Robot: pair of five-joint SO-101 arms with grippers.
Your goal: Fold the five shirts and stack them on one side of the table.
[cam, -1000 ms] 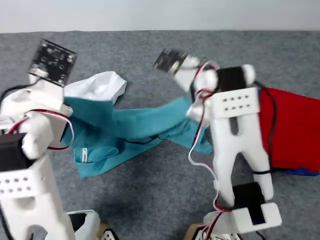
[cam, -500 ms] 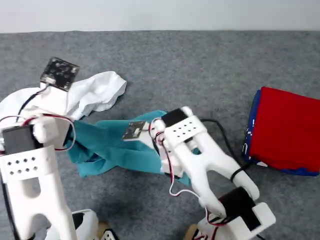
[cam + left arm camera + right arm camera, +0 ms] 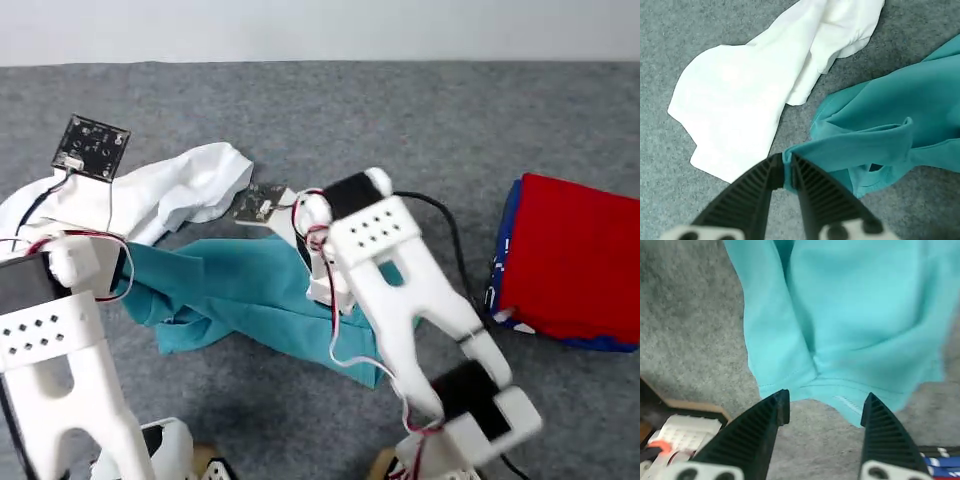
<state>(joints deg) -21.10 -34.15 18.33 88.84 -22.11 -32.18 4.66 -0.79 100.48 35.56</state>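
My left pincer (image 3: 784,172) was clamped tight on a thin fold at the edge of the teal shirt (image 3: 890,125), pinching it well above the grey bench (image 3: 400,130). My right pincer (image 3: 822,410) stood wide open with nothing in it, hanging over the teal shirt's stitched hem, with bare bench under the fingertips.

The teal shirt lay rumpled in the middle of the bench, between my two arms. The white shirt (image 3: 180,195) was crumpled just beside it, toward the far left. At the right edge, well apart from both, a folded red shirt (image 3: 575,255) sat on top of a blue one (image 3: 500,265).

From above, my right arm (image 3: 390,270) lay across the teal shirt and hid a good part of its right half, along with the pincer beneath it. My left arm (image 3: 60,330) covered the shirt's left end in the same way, so I could not judge either grip from there. The wrist views supplied that: the left one gave the pinched fold and a strip of grey bench between the white cloth and the teal. The right one gave the hem close up, the gap between my fingers, and past the cloth a wooden edge (image 3: 685,412) by my arm's base.
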